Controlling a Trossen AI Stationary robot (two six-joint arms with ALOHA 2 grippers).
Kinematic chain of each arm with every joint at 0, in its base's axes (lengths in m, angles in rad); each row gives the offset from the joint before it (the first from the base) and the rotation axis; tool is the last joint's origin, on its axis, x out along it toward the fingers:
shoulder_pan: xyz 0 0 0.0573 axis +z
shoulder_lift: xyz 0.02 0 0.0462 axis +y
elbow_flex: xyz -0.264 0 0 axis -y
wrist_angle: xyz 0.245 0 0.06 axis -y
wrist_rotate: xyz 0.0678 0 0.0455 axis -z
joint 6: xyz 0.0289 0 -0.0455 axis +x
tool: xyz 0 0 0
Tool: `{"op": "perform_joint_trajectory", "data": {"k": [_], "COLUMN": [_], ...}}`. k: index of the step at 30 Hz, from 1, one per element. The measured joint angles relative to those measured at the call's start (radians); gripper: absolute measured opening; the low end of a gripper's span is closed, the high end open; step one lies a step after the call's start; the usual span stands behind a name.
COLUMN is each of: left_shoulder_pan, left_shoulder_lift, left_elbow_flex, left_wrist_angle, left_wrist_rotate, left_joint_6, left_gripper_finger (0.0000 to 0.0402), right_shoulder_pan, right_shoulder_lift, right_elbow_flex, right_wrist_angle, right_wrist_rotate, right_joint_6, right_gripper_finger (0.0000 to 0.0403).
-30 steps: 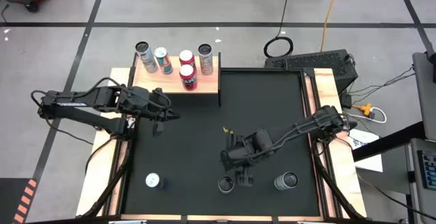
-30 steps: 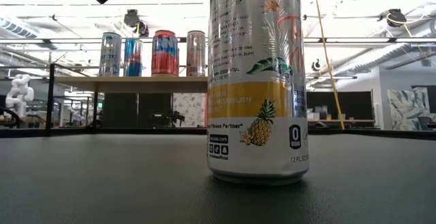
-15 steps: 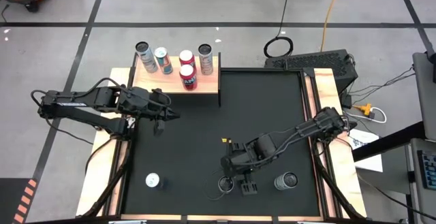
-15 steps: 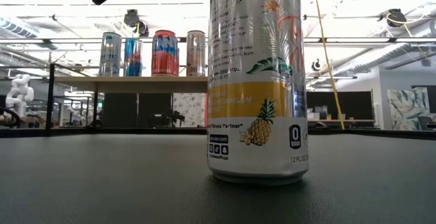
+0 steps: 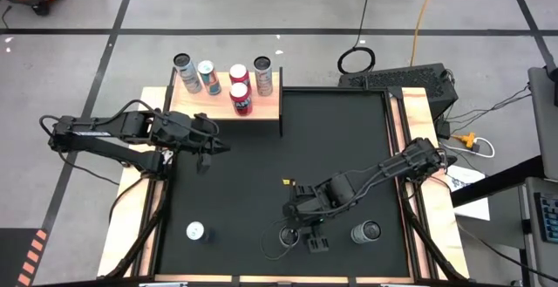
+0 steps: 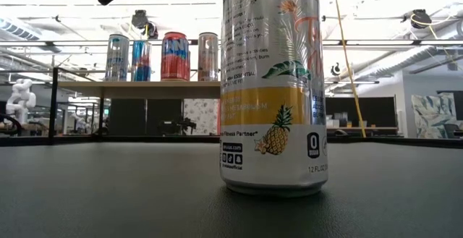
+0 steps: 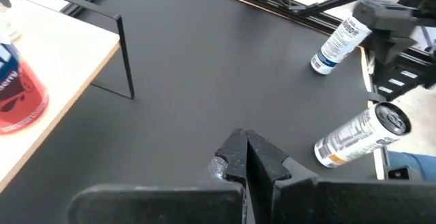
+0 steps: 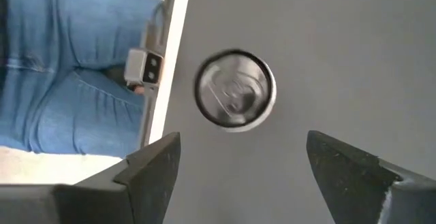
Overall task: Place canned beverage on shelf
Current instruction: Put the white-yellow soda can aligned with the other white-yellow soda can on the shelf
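Note:
The shelf, a pale wood board at the mat's far left, carries several cans. Three cans stand upright on the black mat near its front edge. The middle one is silver with a yellow pineapple band. My right gripper hovers open above it, pointing steeply down, with a finger on either side of the can's top and clear of it. In the high view that gripper covers only part of the can. My left gripper is shut and holds nothing, hanging in the air just in front of the shelf.
Two more cans stand on the mat, one near the left and one near the right. The shelf's black leg rises at its corner. A person in blue jeans stands just beyond the table's near edge.
My right gripper has edged toward the table's near edge and rolled a little about its own axis, coming over the middle can with its fingers still open. The cans have not moved.

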Motion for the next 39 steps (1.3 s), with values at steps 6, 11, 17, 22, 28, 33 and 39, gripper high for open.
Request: {"op": "perform_joint_trajectory", "data": {"k": [6,11,17,22,28,33,39], "left_shoulder_pan": [0.000,0.000,0.000,0.000,0.000,0.000,0.000], "left_shoulder_lift": [0.000,0.000,0.000,0.000,0.000,0.000,0.000], "left_elbow_flex": [0.000,0.000,0.000,0.000,0.000,0.000,0.000], "left_wrist_angle": [0.000,0.000,-0.001,-0.001,-0.001,-0.006,-0.007], "left_wrist_rotate": [-0.013,-0.013,-0.013,-0.013,-0.013,-0.013,-0.013], "left_joint_6": [-0.004,-0.007,-0.009,-0.010,-0.010,-0.009,-0.001], "left_gripper_finger": [0.0001,0.0001,0.0001,0.0001,0.0001,0.0001,0.0001], "right_shoulder_pan": [0.002,0.003,0.020,0.019,0.021,0.025,0.039], "right_shoulder_lift": [0.000,0.000,0.000,0.000,0.001,0.023,0.064], "right_elbow_flex": [0.000,0.000,0.000,0.000,0.001,0.001,0.001], "right_wrist_angle": [0.063,0.061,0.066,0.073,0.115,0.090,0.095], "right_wrist_rotate": [-0.005,-0.028,-0.028,-0.025,0.002,0.083,0.082], "right_joint_6": [-0.012,0.016,-0.008,-0.007,0.036,0.042,0.039], "right_gripper_finger": [0.0299,0.0300,0.0317,0.0348,0.0357,0.0357,0.0357]}}
